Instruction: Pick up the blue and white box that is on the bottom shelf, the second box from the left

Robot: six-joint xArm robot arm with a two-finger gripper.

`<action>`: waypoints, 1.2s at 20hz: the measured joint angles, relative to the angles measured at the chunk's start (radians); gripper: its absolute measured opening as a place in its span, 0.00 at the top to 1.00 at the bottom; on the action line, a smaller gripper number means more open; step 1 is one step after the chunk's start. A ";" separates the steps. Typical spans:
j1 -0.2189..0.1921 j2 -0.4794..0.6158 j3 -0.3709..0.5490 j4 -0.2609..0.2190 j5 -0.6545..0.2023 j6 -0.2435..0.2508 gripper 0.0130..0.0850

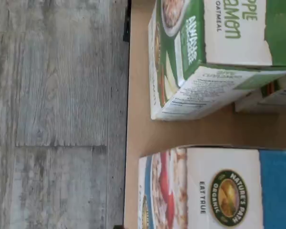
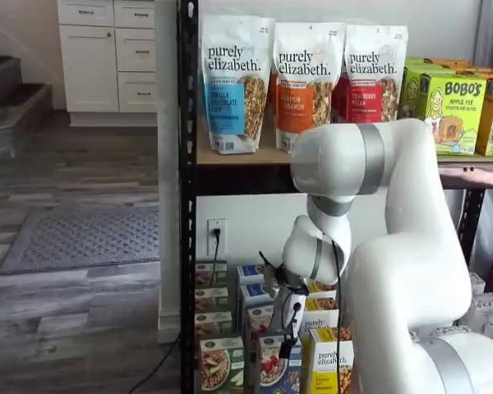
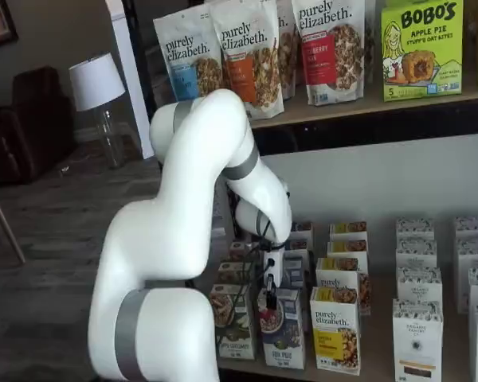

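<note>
The blue and white box [image 1: 224, 188] is at the lower right of the wrist view, close up, with its white top, round gold seal and blue body showing. In both shelf views it stands upright on the bottom shelf [image 3: 376, 356], between a green box [image 3: 231, 320] and a yellow box [image 3: 335, 330]. My gripper [image 3: 269, 296] hangs just in front of the blue and white box [image 3: 283, 333], apart from it. In a shelf view the gripper [image 2: 289, 332] points down in front of the same box [image 2: 271, 368]. It is open and holds nothing. The fingers do not show in the wrist view.
Rows of more boxes stand behind and to the right on the bottom shelf. The green box [image 1: 200, 57] sits close beside the target on the tan shelf board [image 1: 138, 129]. Granola bags [image 2: 234, 82] line the upper tier. A black post [image 2: 186, 205] edges the rack; grey wood floor [image 1: 57, 114] lies in front.
</note>
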 joint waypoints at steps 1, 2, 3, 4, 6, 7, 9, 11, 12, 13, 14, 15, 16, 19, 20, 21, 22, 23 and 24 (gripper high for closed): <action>-0.001 0.007 -0.011 -0.005 0.006 0.004 0.00; -0.003 0.015 -0.022 -0.015 0.013 0.012 0.00; -0.003 0.020 -0.030 -0.024 0.018 0.020 0.00; -0.004 0.026 -0.039 -0.033 0.023 0.028 0.00; -0.004 0.039 -0.056 -0.051 0.030 0.044 0.00; -0.004 0.045 -0.064 -0.059 0.033 0.052 0.00; -0.001 0.059 -0.079 -0.077 0.035 0.069 0.00; 0.002 0.073 -0.092 -0.098 0.040 0.091 0.00; 0.004 0.078 -0.097 -0.108 0.042 0.101 0.00; 0.005 0.084 -0.104 -0.120 0.047 0.113 0.00; 0.007 0.088 -0.109 -0.130 0.050 0.123 0.00; 0.008 0.094 -0.115 -0.141 0.055 0.134 0.00; 0.009 0.099 -0.122 -0.153 0.063 0.146 0.00; 0.012 0.111 -0.138 -0.194 0.079 0.184 0.00; 0.013 0.117 -0.143 -0.208 0.082 0.198 0.00; 0.014 0.121 -0.145 -0.215 0.082 0.205 0.00; 0.016 0.126 -0.146 -0.217 0.073 0.207 0.00; 0.016 0.127 -0.143 -0.217 0.060 0.207 0.00; 0.017 0.132 -0.141 -0.219 0.046 0.209 0.00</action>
